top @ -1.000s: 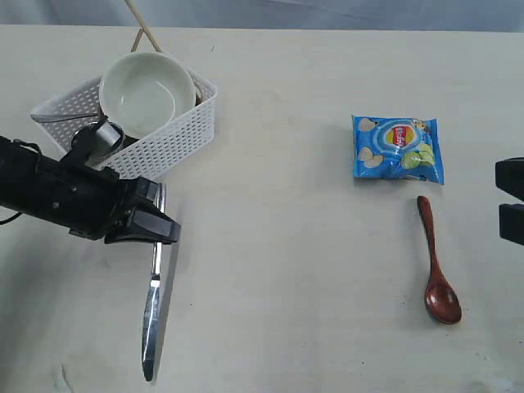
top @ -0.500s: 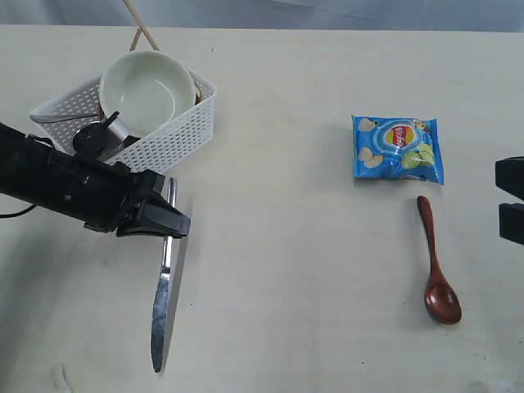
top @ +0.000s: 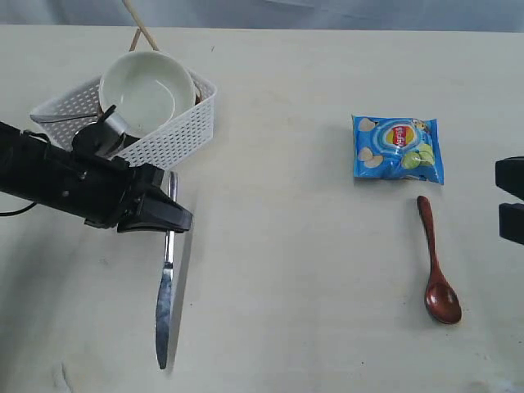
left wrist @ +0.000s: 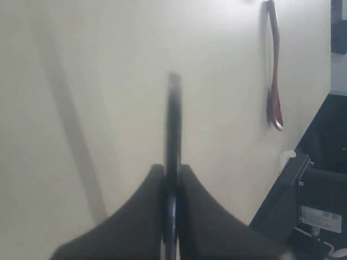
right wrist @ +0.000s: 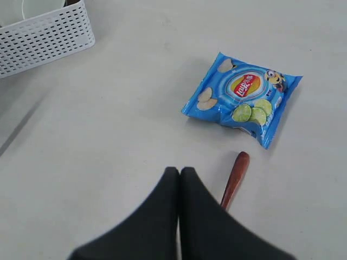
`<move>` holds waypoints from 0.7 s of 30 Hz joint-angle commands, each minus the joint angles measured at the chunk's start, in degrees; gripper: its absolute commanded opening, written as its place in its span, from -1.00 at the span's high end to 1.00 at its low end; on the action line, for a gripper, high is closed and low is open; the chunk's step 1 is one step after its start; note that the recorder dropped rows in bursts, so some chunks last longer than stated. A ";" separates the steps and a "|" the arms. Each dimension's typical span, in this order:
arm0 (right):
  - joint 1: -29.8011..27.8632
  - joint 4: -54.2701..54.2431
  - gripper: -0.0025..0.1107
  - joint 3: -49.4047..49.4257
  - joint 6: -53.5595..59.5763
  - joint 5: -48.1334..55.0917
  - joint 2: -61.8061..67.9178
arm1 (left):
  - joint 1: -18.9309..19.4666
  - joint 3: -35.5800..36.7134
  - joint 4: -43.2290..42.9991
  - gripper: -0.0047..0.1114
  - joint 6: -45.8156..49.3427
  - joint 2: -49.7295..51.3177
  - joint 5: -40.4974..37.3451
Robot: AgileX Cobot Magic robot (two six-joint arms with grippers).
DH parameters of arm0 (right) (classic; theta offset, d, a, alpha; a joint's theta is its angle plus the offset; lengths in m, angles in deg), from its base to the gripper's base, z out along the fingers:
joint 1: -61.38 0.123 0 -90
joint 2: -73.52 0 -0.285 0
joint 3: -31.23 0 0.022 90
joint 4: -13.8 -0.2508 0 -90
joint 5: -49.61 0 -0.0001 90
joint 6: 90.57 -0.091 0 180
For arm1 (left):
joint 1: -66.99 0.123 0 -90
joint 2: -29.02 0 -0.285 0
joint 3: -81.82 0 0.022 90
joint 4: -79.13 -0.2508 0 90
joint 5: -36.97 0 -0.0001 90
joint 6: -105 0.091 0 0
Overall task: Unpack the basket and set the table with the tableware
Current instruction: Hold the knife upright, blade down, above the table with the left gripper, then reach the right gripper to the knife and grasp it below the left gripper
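**Left claw holds a steel knife out over the worktop, just ahead of the basket**

We see the left claw (top: 173, 223) clamped on the handle of a long steel table knife (top: 164, 303), whose blade runs straight out ahead of the fingertips. A thin shadow beside the blade suggests the knife hangs just above the pale cream worktop (top: 286, 270) and is not lying on it. Just behind this claw sits the white lattice plastic basket (top: 184, 131), holding a pale round bowl (top: 147, 92), a small steel cup (top: 104, 137) and wooden chopsticks (top: 141, 24). Well away from it, the right claw (right wrist: 179, 171) has its fingers pressed together on nothing, with a dark red wooden spoon (top: 438, 274) and a blue chips bag (top: 398, 147) just ahead of it.

We judge the main risk to be the narrow grip at one end of the knife. The long blade could swivel between the pads and land crooked. If its tip touched down first, it could lever the handle loose.
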 commanded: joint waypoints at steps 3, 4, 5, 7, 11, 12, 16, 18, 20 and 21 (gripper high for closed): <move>0.01 -2.22 0.96 -0.03 0.49 -0.23 -0.27 | -3.66 0.46 3.03 0.92 -0.29 -0.71 -0.70; 0.01 -4.06 0.96 -0.03 0.63 -0.10 -0.14 | -4.07 0.46 4.02 0.92 -0.10 -0.71 -0.92; 0.01 -8.06 0.96 -0.03 2.50 0.65 0.35 | -4.36 0.46 5.24 0.92 0.31 -0.71 -0.92; 0.01 -19.14 0.96 -0.03 9.51 4.73 3.97 | -4.36 0.46 7.24 0.92 1.17 -0.71 -1.47; 0.01 -38.62 0.62 -0.03 25.03 7.30 16.83 | -4.36 0.24 8.72 0.92 2.92 -0.81 -5.50; 0.01 -41.67 0.50 -0.03 27.15 7.40 19.21 | -4.36 0.24 9.21 0.92 3.13 -0.81 -5.88; 0.01 -61.94 0.04 -0.03 47.66 8.67 31.15 | -3.85 0.24 10.92 0.92 4.33 -0.81 -8.94; 1.32 -67.76 0.04 -0.03 53.95 9.10 35.77 | -2.63 0.24 12.05 0.92 5.07 -0.81 -11.02; 5.30 -70.96 -0.05 -0.17 57.17 6.78 41.23 | -1.57 0.24 11.40 0.92 5.07 -0.81 -11.39; 7.68 -72.60 -0.12 -0.71 58.74 5.26 43.68 | -1.24 0.24 10.80 0.92 5.07 -0.81 -11.39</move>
